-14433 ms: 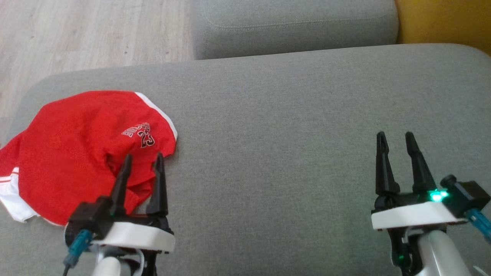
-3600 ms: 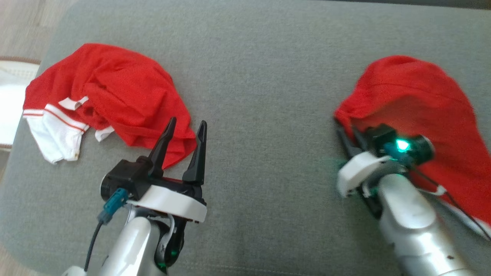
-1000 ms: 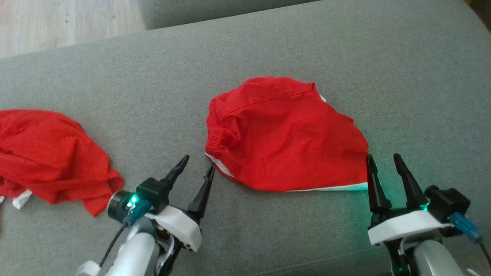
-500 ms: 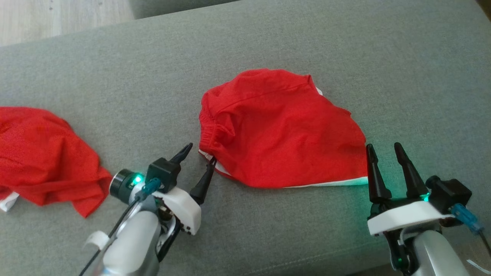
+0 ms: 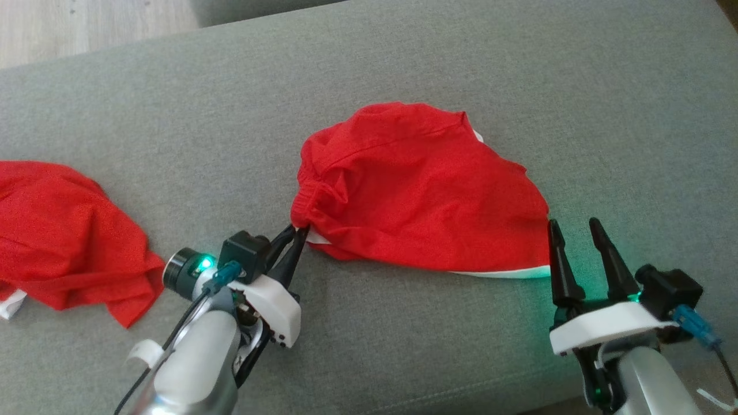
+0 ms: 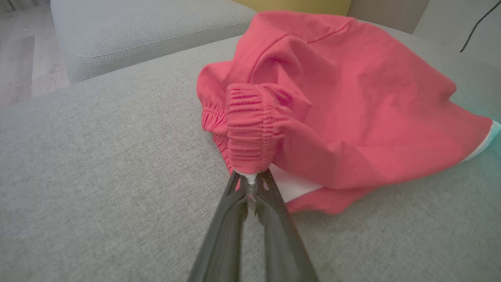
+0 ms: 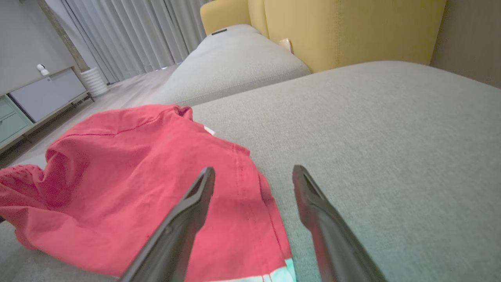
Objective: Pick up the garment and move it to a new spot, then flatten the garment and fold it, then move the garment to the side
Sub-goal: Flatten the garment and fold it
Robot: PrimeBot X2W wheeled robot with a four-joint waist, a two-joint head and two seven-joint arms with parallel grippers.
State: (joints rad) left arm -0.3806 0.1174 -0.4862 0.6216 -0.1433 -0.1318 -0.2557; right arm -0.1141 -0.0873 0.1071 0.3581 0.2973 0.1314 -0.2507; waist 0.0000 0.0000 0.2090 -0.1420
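place: looking like a home living room | grey fabric sofa stretching out before me | yellow armchair standing behind | curtains hanging beside a pale cabinet | wood floor showing

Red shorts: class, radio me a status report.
Left gripper shut on red shorts, waistband. Right gripper open near hem. Other red garment apart, left.
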